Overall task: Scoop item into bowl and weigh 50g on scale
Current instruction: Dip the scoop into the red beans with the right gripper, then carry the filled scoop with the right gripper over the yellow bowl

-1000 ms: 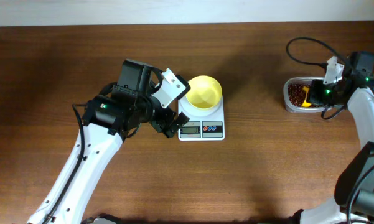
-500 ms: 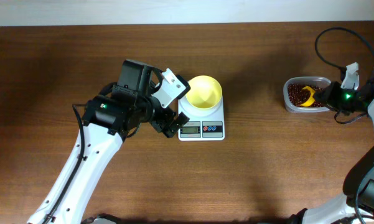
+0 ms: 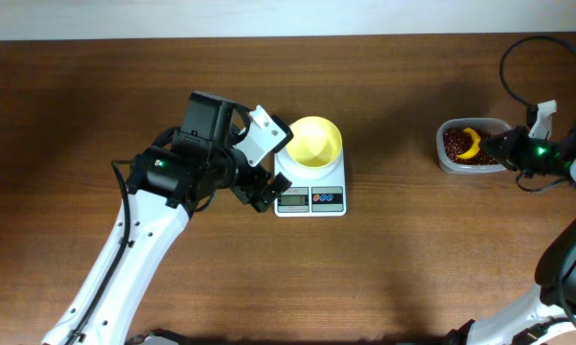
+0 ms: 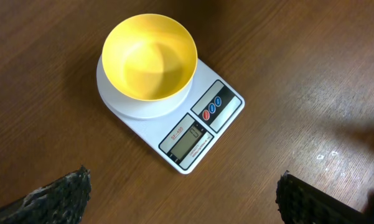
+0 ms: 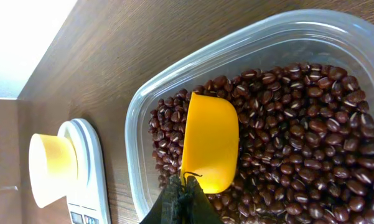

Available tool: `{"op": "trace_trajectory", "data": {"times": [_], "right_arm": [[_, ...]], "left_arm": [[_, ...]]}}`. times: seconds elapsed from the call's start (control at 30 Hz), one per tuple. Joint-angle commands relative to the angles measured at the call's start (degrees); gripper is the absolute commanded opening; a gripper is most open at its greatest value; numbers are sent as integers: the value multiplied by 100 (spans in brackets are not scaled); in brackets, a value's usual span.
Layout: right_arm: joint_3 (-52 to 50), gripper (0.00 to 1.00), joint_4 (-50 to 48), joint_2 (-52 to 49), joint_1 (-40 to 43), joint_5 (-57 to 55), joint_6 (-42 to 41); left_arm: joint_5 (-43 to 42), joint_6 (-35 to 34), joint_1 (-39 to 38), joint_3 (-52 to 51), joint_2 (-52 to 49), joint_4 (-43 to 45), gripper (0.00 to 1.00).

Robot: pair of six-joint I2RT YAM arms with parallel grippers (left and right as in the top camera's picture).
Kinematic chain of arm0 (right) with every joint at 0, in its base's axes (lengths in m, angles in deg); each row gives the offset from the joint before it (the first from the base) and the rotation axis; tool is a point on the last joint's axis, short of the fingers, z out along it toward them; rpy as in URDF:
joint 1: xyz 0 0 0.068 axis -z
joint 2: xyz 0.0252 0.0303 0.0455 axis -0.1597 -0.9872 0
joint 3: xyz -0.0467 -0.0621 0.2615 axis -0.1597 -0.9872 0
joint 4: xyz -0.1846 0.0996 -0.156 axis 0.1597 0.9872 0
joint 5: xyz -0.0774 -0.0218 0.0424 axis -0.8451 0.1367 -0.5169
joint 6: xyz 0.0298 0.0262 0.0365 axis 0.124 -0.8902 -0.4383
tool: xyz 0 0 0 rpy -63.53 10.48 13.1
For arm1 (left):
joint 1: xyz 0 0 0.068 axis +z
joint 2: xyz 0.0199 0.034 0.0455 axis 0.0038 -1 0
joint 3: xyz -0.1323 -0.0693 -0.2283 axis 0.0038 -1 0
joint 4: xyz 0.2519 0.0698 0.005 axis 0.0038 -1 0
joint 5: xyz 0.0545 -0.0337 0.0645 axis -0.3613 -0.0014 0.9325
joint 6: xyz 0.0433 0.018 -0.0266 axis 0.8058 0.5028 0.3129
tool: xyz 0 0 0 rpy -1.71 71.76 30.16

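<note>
- Right end effector (image 5: pixel 182 198) is clenched on the scoop's (image 5: pixel 210 142) handle end (fingertips pinched tight).
- Scoop rests on the beans (image 5: pixel 299 124).
- Beans fill the clear tub (image 5: pixel 137 124), far right on the tabletop (image 3: pixel 412 249).
- Bowl (image 4: pixel 149 57) sits on the scale (image 4: pixel 199 134), well apart from the tub.
- Left end effector (image 3: pixel 266 165) hovers beside the scale, released, fingers spread wide.

We find no text we can read with any certainty. The scale (image 4: pixel 137 112) carries a short line of small dark print just above its display (image 4: pixel 190 142), too fine for us to make out. The display shows no digits we can tell, and the buttons (image 4: pixel 213 107) show no signs we can read.
</note>
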Motion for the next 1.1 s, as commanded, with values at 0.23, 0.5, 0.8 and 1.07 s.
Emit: {"op": "trace_trajectory", "data": {"times": [0.23,0.5,0.8,1.07], "right_arm": [[11,4,-20,-151,623,866,-28],[11,4,-20,-151,977,1786,-28],[11,4,-11,-149,1005,2465,-33],[11,4,2,-149,365,2677,-31]], "left_arm": [[0,-35,0,-50,118,-4,99],[0,-35,0,-50,118,-4,99],[0,-37,0,-50,118,-4,99],[0,-37,0,-50,118,-4,99]]}}
